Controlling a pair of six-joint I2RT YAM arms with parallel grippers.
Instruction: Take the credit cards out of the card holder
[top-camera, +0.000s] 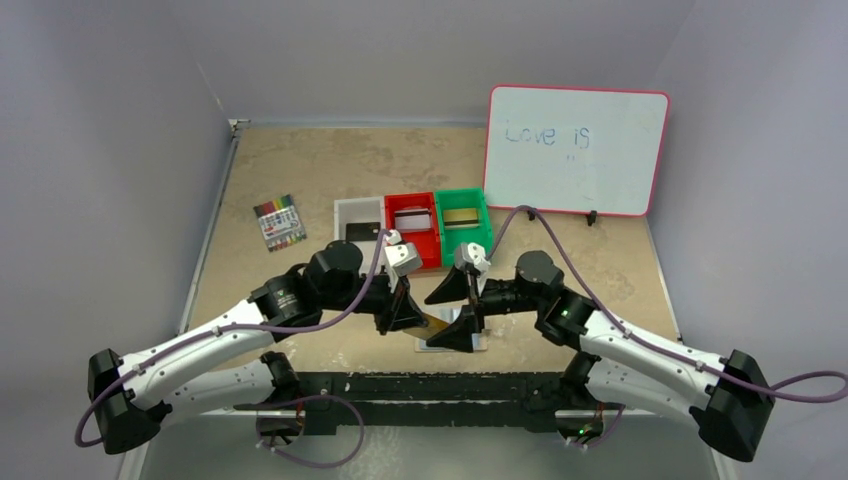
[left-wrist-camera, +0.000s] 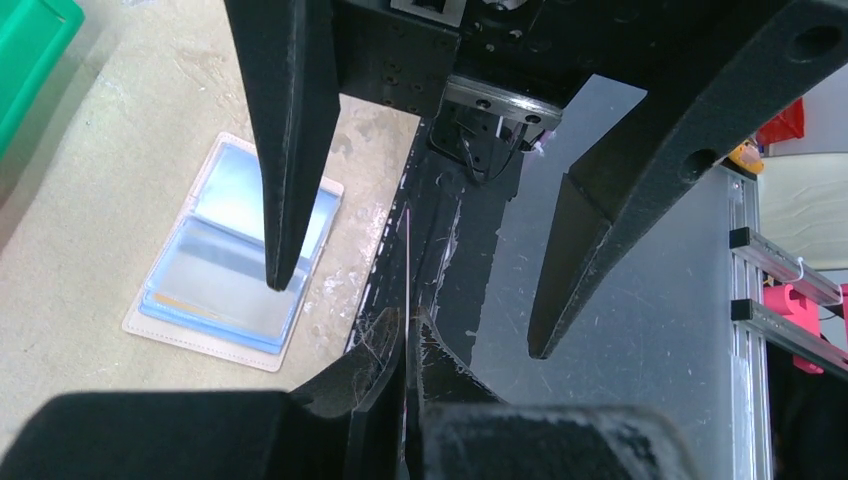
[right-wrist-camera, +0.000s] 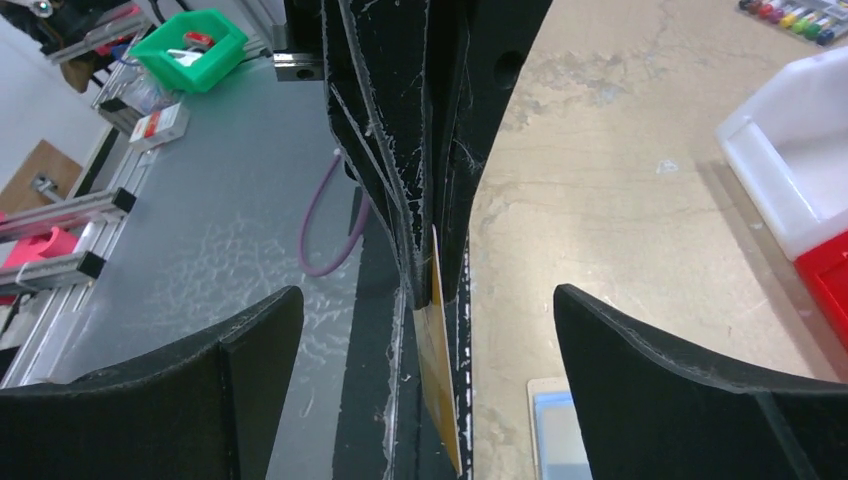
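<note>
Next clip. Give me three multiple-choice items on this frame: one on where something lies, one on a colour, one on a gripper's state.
1. Where is the card holder?
A) in the green bin
B) lying open on the table, below the grippers
C) propped against the whiteboard

2. What colour is the card in the left gripper?
A) gold
B) red
C) blue

3. How is the right gripper?
A) shut on a card
B) shut on nothing
C) open

Answers:
1 B: the left wrist view shows it spread flat on the tabletop, its pale blue inside facing up.
2 A: the right wrist view shows a gold card pinched between the closed left fingers.
3 C: its two fingers stand wide apart in both wrist views, touching nothing.
</note>
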